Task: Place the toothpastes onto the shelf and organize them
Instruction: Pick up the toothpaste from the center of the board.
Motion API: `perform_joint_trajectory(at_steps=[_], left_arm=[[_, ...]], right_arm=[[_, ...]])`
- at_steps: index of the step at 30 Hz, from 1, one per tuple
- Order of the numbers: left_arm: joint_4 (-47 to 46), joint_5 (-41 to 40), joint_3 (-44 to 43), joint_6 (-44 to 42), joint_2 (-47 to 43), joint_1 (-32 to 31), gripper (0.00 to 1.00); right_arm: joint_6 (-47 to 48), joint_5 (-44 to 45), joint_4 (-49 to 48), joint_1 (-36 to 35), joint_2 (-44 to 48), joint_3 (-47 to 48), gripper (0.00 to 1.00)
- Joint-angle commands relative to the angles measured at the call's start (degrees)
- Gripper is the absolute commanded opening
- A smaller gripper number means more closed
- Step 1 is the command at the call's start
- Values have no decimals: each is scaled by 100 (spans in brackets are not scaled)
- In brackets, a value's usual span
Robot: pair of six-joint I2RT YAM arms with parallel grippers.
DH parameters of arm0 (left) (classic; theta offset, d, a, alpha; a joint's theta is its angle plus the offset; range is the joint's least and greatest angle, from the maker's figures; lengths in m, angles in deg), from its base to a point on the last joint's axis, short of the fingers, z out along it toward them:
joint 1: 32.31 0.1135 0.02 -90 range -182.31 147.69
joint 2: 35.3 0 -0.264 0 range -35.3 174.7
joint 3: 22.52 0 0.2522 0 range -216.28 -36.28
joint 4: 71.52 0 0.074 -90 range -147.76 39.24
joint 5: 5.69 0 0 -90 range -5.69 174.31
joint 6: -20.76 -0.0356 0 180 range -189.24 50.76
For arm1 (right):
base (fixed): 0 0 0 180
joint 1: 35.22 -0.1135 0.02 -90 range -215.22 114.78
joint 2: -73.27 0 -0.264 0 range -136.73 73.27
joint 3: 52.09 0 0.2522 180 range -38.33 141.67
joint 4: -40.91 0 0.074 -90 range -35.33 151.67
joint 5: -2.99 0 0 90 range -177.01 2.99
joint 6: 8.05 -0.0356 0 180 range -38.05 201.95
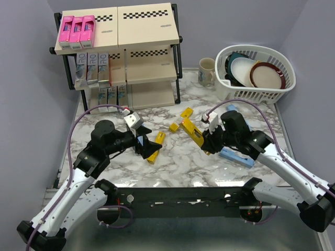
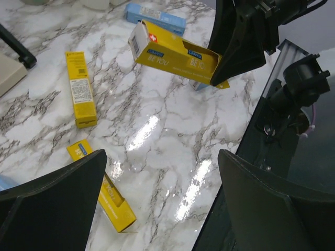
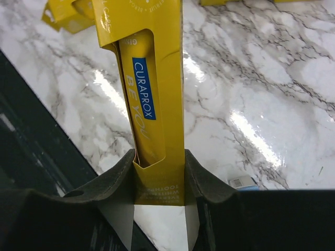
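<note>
Right tool (image 3: 159,180) clamps 1 end of a yellow toothpaste carton (image 3: 157,78), lifted off the marble counter (image 1: 178,162) at center right, likely for carrying to the shelf (image 1: 144,21) at upper left. Left tool (image 1: 145,145) gapes wide and empty over loose yellow cartons (image 1: 152,156).

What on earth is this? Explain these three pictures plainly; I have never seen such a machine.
Two robot arms are bolted to a marble table. The wide picture looks down from above. The other two come from a camera on each wrist, so dark fingers frame them. The right gripper is shut on a yellow toothpaste carton. The left gripper is open and empty, near a loose yellow carton. A light blue carton lies on the table too. The shelf at the back already holds pink cartons.
</note>
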Motion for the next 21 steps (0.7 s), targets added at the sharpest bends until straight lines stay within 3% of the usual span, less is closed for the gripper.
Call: perform_joint_trajectory(at_steps=[1, 11, 21], left_arm=[[87, 341, -344, -691, 253, -475, 99], [1018, 789, -1276, -2361, 1307, -1283, 99], [1203, 851, -1602, -2854, 1887, -1863, 99]], right_arm=[[662, -801, 610, -264, 433, 240, 32], [1084, -1171, 760, -958, 812, 161, 32], [1198, -1065, 822, -1292, 882, 188, 33]])
